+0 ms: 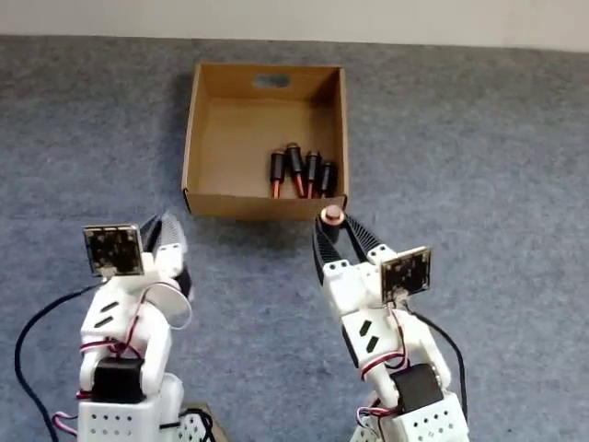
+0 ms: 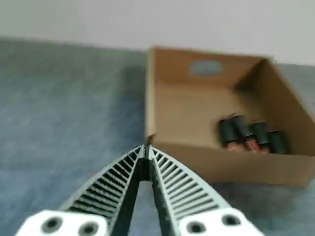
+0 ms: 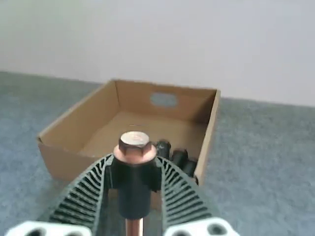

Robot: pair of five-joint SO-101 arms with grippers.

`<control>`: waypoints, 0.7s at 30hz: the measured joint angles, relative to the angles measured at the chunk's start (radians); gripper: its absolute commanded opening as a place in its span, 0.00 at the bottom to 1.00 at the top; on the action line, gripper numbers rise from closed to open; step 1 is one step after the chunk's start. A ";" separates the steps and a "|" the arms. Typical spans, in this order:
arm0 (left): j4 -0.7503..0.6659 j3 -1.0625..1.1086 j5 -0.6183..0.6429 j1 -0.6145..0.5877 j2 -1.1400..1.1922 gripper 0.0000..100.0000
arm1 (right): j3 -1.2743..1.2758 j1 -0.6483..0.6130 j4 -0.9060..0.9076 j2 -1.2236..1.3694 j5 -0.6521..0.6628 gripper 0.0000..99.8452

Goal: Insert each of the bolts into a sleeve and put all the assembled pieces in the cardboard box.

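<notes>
Your grey carpet [image 1: 479, 138] runs to a pale wall [image 3: 197, 39]. Right gripper [image 3: 134, 166] clamps a sleeved bolt [image 3: 134, 145] just outside the cardboard box [image 1: 196, 138]; four assemblies [image 1: 302, 172] lie inside. Left gripper [image 2: 146, 152] pinched together, empty.

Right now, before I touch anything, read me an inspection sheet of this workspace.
Surface: grey carpet, flat.
Job's things: cardboard box, open; four assembled pieces lie side by side at its near wall; a fifth piece, bolt in sleeve, held upright just short of the box.
Clutter: nothing seen.
Tools: left tool shut, empty, near the box's corner; right tool shut on the fifth piece.
Cables: black cable loops beside the left arm; second black cable beside the right arm.
Surroundings: pale wall behind.
</notes>
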 measured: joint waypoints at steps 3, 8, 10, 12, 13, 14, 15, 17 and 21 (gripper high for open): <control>0.071 0.009 0.000 -0.064 0.003 0.01 | -0.077 0.000 0.087 0.000 0.000 0.01; 0.215 0.029 0.000 -0.086 0.003 0.01 | -0.199 0.000 0.133 -0.002 0.000 0.01; 0.239 0.058 0.000 -0.086 0.003 0.01 | -0.229 0.000 0.133 -0.002 0.000 0.01; 0.244 0.095 0.000 -0.086 0.003 0.01 | -0.262 0.000 0.133 -0.002 0.000 0.01; 0.244 0.115 0.000 -0.086 0.003 0.01 | -0.281 0.000 0.133 -0.002 0.000 0.01; 0.245 0.129 0.000 -0.086 0.003 0.01 | -0.299 0.000 0.133 0.003 0.000 0.01; 0.242 0.133 0.000 -0.086 0.003 0.01 | -0.316 0.000 0.133 0.017 0.000 0.01; 0.238 0.137 0.000 -0.074 0.003 0.01 | -0.353 0.000 0.133 0.071 0.000 0.01; 0.238 0.137 -0.002 -0.066 0.003 0.01 | -0.477 -0.012 0.133 0.259 0.000 0.01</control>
